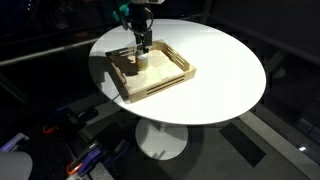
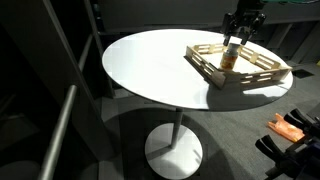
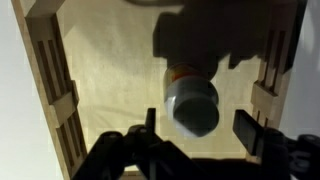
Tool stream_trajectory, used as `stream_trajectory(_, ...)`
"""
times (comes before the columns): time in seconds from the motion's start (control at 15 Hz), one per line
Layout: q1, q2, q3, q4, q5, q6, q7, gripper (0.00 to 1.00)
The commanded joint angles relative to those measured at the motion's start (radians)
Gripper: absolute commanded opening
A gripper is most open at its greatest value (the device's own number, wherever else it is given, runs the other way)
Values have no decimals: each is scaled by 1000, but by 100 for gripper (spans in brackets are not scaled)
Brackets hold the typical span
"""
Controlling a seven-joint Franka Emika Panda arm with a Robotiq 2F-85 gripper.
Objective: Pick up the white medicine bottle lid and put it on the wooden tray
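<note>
Found the claw point(image 3: 197, 120) released at the bottom edge of the wrist view, fingers point(image 3: 245, 128) spread to either side of the lid point(image 3: 193, 105) and gripping nothing. Could not tell whether either finger touched it. Saw the lid at frame centre, white and round, seated on the bottle point(image 3: 183, 74), with only a strip of red-orange and yellow label showing above it. Saw the pale wood of the tray point(image 3: 55, 90) all round, with rims down the left and right of the frame.

Farther out, in an exterior view, made out the bottle point(image 1: 141, 62) upright inside the tray point(image 1: 160, 88), left of frame centre, with the claw point(image 1: 142, 45) directly above it. Farthest, noted the round white table point(image 2: 150, 70) carrying the tray point(image 2: 240, 82) toward the upper right of the frame.

Judged the task barely begun: claw placed at the lid, no grasp taken, lid not off the bottle. Left to do, by this reading: clench on the lid, lift it clear of the bottle, set it down on bare tray floor beside the bottle, and release.
</note>
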State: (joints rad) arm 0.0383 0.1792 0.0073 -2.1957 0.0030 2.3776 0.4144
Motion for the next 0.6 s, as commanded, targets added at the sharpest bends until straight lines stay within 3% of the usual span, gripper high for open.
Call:
stream_trajectory(0.0,8,15,-9,25,-10,-4,-14,69)
stream_trajectory(0.2,9,15,-9,26,-11,-5,-14,74)
stream_trajectory(0.53,11,11,-9,28,-14,-5,-12,69)
